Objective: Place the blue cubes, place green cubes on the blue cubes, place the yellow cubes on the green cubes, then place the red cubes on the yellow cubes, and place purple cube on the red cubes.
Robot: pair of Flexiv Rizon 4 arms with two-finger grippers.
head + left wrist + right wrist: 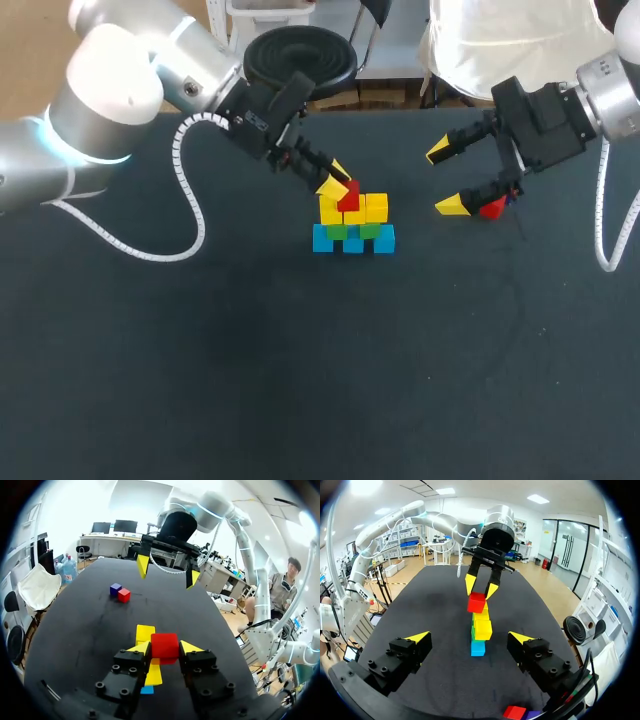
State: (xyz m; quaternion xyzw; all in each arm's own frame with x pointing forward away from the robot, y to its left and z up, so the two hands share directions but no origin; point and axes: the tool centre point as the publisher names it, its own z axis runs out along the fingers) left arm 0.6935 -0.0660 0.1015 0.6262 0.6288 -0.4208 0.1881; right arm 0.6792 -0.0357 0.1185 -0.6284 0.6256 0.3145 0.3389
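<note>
- From above, the left gripper (338, 188) is clamped on a red cube (348, 196) at the top of the stack. I can't tell whether it touches the yellow cubes (376, 207). Under those are green cubes (350, 231), then a row of blue cubes (352, 242) on the dark table (300, 380).
- In the same view the right gripper (447, 178) hangs spread wide, off to the stack's right. A second red cube (491, 207) lies just beside its nearer finger.
- Left wrist: both yellow tips press the red cube from either side, with yellow and blue cubes below it. Ahead, the purple cube (115, 588) and the second red cube lie touching (the right gripper gapes beyond them).
- Right wrist: its own fingers stand far apart and hold nothing. The stack is straight ahead, and the two loose cubes lie beneath one finger.
</note>
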